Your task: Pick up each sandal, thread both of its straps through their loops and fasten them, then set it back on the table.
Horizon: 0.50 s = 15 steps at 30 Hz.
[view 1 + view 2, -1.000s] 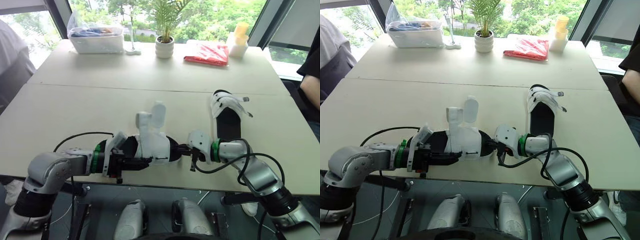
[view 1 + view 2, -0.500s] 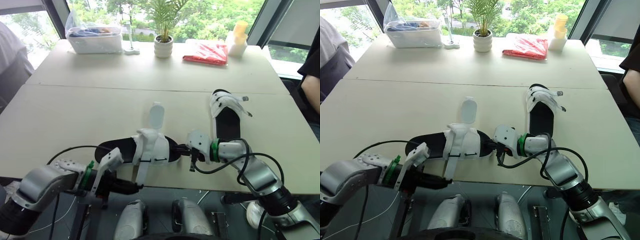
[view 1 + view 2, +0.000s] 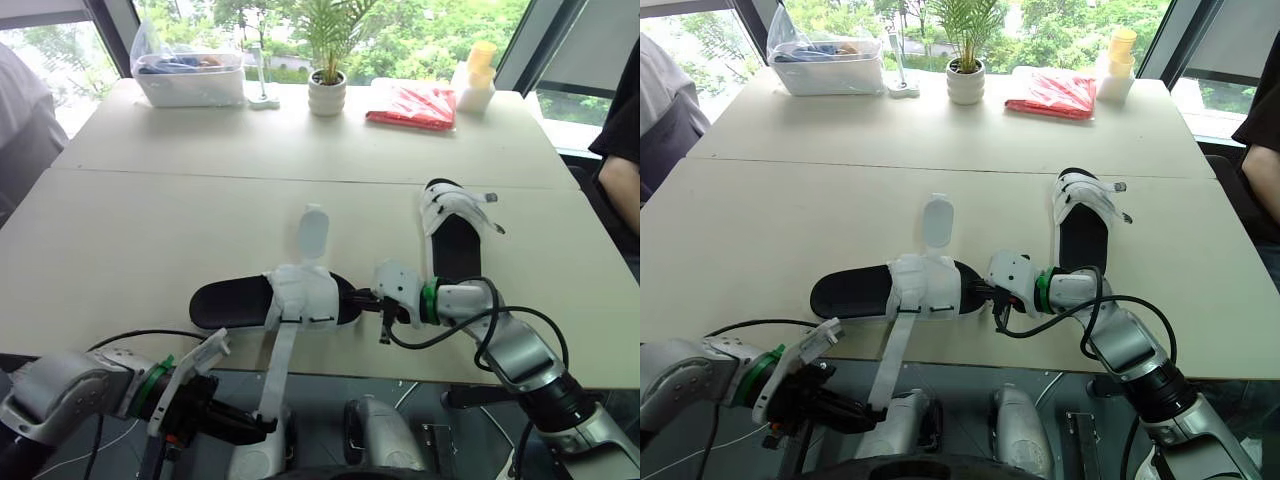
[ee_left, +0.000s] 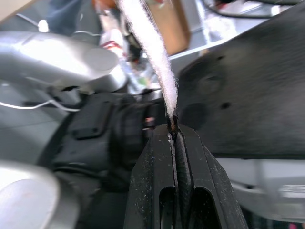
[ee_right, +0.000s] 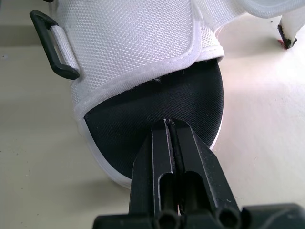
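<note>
Drawn back since a moment ago, the left tool (image 3: 262, 428) is out past the worktop (image 3: 120, 250) edge, clamped on the strap (image 3: 280, 360) tip. Up and right of it the sandal (image 3: 240, 302) lies flat, lengthwise left-to-right, with the closed right tool (image 3: 368, 301) at its right end.

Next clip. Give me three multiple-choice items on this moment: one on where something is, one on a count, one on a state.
1. Where is the left tool?
A. Over the table's middle
B. Beside the potted plant
C. Out past the front edge of the table

2. How many sandals lie on the table?
A. One
B. Two
C. Three

3. What is the left tool's state?
A. Shut on a white strap
B. Open and empty
C. Shut on a red packet

Answers:
1 C, it is out past the table edge, nearer the robot than the near sandal.
2 B, there are the near sandal and the far sandal.
3 A, the left wrist view shows its fingers closed on the strap's end.
</note>
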Each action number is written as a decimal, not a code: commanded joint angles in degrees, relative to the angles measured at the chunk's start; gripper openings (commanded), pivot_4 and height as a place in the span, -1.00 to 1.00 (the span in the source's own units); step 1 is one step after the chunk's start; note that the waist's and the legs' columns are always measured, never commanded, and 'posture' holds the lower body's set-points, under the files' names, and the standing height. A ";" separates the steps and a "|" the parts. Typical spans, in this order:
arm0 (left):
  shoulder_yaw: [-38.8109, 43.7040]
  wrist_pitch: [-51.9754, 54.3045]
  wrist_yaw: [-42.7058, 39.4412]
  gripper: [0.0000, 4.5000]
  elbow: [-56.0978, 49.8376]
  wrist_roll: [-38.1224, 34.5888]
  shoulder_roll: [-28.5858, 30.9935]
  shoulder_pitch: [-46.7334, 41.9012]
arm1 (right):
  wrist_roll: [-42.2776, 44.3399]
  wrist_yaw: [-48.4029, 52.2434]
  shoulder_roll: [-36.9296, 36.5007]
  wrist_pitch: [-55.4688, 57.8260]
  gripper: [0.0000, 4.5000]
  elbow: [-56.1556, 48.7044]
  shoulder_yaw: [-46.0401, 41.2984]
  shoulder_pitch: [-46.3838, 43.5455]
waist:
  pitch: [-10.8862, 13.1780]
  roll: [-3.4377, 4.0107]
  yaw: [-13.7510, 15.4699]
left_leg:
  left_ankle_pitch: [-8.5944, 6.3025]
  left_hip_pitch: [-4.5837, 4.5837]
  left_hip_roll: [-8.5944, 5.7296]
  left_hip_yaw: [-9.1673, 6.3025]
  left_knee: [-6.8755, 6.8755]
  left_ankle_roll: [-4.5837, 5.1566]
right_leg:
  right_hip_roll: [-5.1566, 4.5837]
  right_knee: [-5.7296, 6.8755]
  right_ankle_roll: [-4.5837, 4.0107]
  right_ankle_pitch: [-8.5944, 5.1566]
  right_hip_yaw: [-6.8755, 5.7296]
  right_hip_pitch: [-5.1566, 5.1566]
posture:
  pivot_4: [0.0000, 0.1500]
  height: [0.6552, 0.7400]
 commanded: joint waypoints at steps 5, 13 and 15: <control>6.31 6.87 29.22 -0.98 14.63 -39.85 -7.75 -13.88 | -4.19 2.14 -1.60 0.40 -1.00 4.93 4.81 2.46 | -0.03 -0.32 0.08 | 0.01 0.01 0.00 -0.04 0.03 0.02 | 0.00 0.01 0.11 -0.04 -0.04 0.09 | 1.00 0.62; 12.81 4.89 50.63 -0.98 34.13 -52.57 -18.18 -28.77 | -5.22 2.11 -0.24 -1.32 -1.00 7.65 5.40 1.54 | -0.08 -0.40 -0.02 | -0.02 0.08 0.00 -0.03 0.11 0.07 | 0.00 0.08 0.14 -0.05 -0.04 0.40 | 1.00 0.62; 14.76 4.43 57.40 -0.98 36.53 -52.57 -20.61 -31.11 | -5.25 2.02 0.01 -1.55 -1.00 8.03 5.47 1.35 | -0.08 -0.49 -0.21 | 0.00 0.07 -0.01 -0.03 0.14 0.04 | 0.01 0.14 0.14 -0.05 -0.04 0.38 | 1.00 0.62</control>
